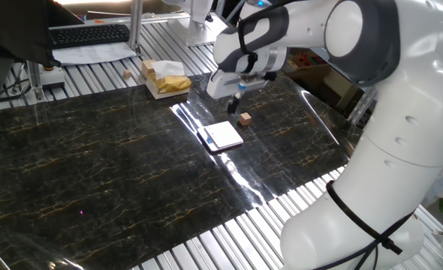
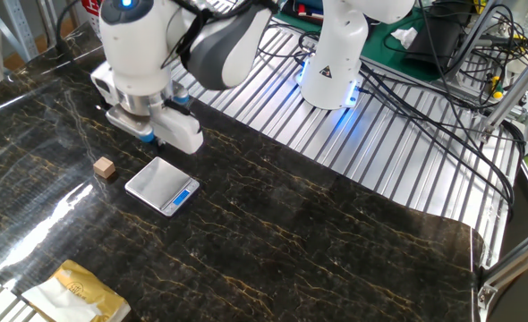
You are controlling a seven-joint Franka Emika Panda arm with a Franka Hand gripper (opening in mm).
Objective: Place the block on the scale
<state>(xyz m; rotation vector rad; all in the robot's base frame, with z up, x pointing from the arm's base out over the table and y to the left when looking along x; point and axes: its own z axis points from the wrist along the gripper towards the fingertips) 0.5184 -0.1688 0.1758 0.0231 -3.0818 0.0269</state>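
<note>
— The block (image 1: pixel 245 118), where does it sit?

— On the dark marbled tabletop (image 1: pixel 94 165), by itself, a small tan-brown cube. In the other fixed view it shows at (image 2: pixel 104 167), just beside the scale (image 2: pixel 162 186) but not touching it.

— And the scale?

— Flat on the same surface, a small square with a shiny pale plate, a dark rim and a blue mark on one edge. In one fixed view it lies at (image 1: pixel 222 136), near the block. Nothing rests on its plate.

— Where is the gripper?

— The gripper (image 1: pixel 239 94) hangs above the tabletop, close over the block and a little behind it in one fixed view. In the other fixed view it sits at (image 2: pixel 154 137), up and to the right of the cube, apart from it.

— Are the fingers closed?

— I cannot tell how wide they stand; the dark tips are small and mostly hidden under the white hand. They hold nothing that I can see.

— Anything else on the table?

— A pale-yellow boxy stack (image 1: pixel 165 77) at the far edge in one fixed view, well apart from the scale. A keyboard (image 1: pixel 88 34) lies on the ribbed metal bench beyond.
</note>
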